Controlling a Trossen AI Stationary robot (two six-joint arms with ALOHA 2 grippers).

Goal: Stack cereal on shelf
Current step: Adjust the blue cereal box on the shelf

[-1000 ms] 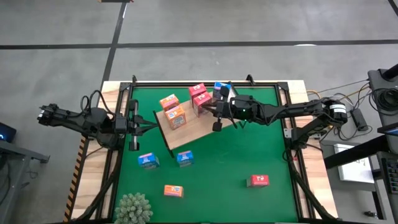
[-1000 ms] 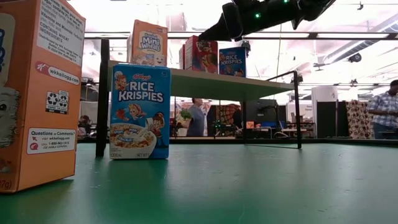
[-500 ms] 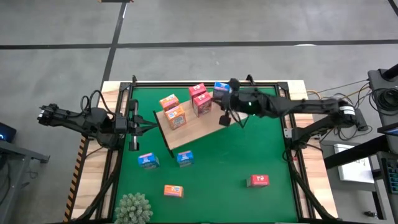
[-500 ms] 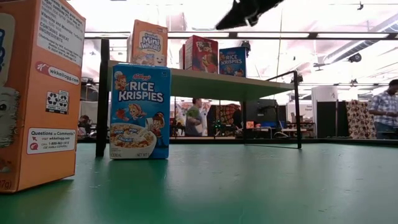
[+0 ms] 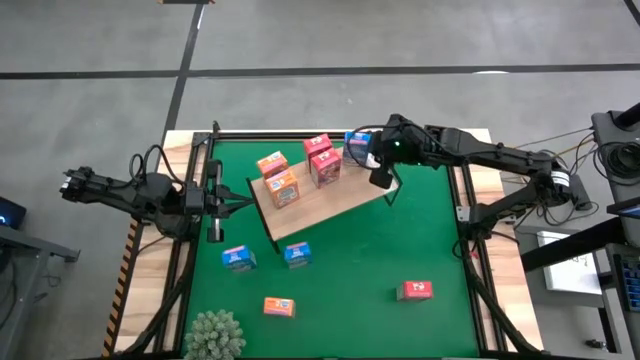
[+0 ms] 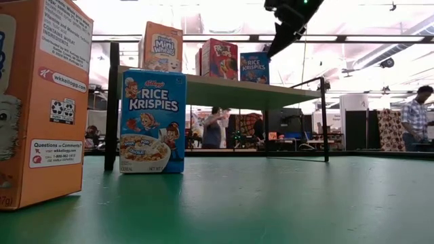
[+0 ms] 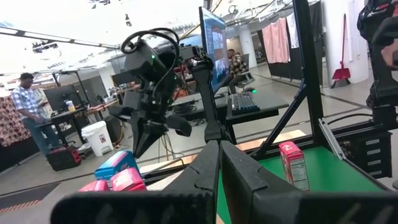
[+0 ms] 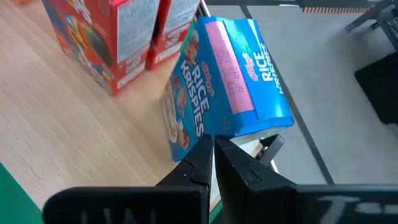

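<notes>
Above the shelf's [image 5: 320, 205] far right corner, the right gripper [image 5: 381, 176] hovers clenched and empty beside the blue cereal box [image 5: 356, 146] standing there; the left gripper [image 5: 248, 202], also clenched, waits at the table's [image 5: 440, 240] left edge.

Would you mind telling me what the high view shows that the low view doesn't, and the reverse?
Only the high view shows the left gripper shut at the table's left edge, the plant, and the red box on the mat. Only the low view shows people in the room behind. Both show the shelf carrying boxes, including the blue box, with the shut right gripper above it.
</notes>
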